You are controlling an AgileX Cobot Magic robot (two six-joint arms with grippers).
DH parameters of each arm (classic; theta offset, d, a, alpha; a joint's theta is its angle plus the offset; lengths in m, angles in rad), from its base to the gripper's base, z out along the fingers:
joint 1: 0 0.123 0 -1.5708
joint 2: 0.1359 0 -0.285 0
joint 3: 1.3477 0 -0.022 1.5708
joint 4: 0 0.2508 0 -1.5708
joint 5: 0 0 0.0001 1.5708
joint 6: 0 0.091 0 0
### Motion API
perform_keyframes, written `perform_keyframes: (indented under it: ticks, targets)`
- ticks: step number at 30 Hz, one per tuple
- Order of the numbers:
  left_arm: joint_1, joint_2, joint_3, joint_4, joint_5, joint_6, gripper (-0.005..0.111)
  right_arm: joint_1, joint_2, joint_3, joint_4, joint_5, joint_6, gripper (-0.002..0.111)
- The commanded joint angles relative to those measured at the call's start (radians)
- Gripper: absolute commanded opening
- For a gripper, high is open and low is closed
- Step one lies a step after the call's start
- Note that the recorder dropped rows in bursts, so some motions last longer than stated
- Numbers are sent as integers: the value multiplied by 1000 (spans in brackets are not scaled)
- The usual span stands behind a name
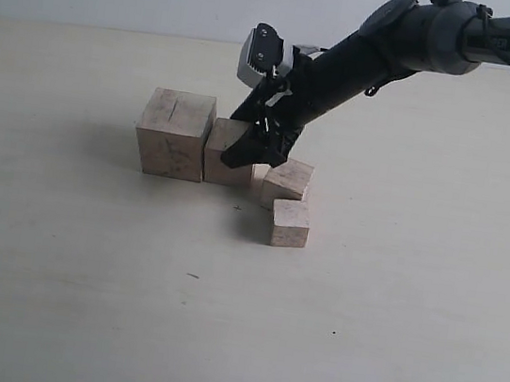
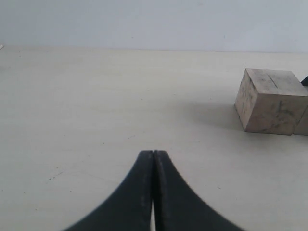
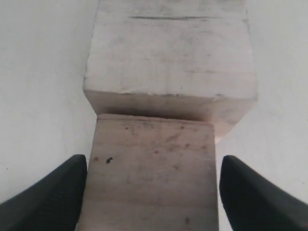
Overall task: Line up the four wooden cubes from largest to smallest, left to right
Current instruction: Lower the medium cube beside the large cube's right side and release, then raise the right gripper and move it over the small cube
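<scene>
We see the largest cube (image 1: 175, 132) standing at the left end of the group, a short dark slit (image 3: 168, 18) on its upper face. The second-largest cube (image 1: 226, 154) sits just to its right, and the two appear to touch face to face; in the right wrist view it butts squarely against the big one. The third cube (image 1: 287, 182) lies near, further right, turned at an angle to the first two and a little closer to the camera. The smallest cube (image 1: 289, 223) sits in front of the third, nearer the camera, out of the line the others make. We cannot tell whether it touches the third.

The right gripper (image 1: 259, 149) is down over the second-largest cube, its jaws spread to either side of it. In the right wrist view the black fingers (image 3: 53, 197) flank the cube's sides: one looks just beside the wood, and we see a narrow strip of table between the other and the cube. It straddles the cube without clamping it. The right arm (image 1: 419, 38) reaches in from the upper right.

The left gripper (image 2: 153, 153) hovers well above the pale tabletop (image 1: 78, 299), well apart from the cubes, its fingers pressed together with nothing between them. We do not see it in the exterior view.
</scene>
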Motion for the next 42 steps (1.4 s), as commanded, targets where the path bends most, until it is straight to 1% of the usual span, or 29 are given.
perform_keyframes:
  ticks: [1, 9, 11, 13, 14, 19, 22, 26, 28, 31, 32, 35, 40, 42]
  targets:
    - [4, -7, 0, 3, -14, -1, 0, 2, -32, 1, 11, 12, -3, 73]
    - [4, -7, 0, 3, -14, -1, 0, 2, -151, 1, 0, 12, 76, 73]
    - [4, -7, 0, 3, -14, -1, 0, 2, -182, 1, -26, 12, 119, 72]
    - [4, -7, 0, 3, -14, -1, 0, 2, -216, 1, -76, 8, 190, 69]
    - [4, -7, 0, 3, -14, -1, 0, 2, -232, 1, -115, 8, 228, 66]
    - [4, -7, 0, 3, -14, -1, 0, 2, -292, 1, -326, 12, 435, 44]
    - [4, -7, 0, 3, -14, -1, 0, 2, -307, 1, -372, 17, 589, 33]
    - [4, -7, 0, 3, -14, -1, 0, 2, -316, 1, -438, 76, 817, 20]
    - [4, -7, 0, 3, -14, -1, 0, 2, -317, 1, -496, 130, 876, 13]
    - [4, -7, 0, 3, -14, -1, 0, 2, -317, 1, -587, 250, 876, 3]
    - [4, -7, 0, 3, -14, -1, 0, 2, -317, 1, -605, 259, 876, 0]
    - [4, -7, 0, 3, -14, -1, 0, 2, -317, 1, -585, 259, 896, 0]
    - [4, -7, 0, 3, -14, -1, 0, 2, -315, 1, -479, 259, 903, 0]
    - [4, -7, 0, 3, -14, -1, 0, 2, -315, 1, -474, 259, 903, 0]
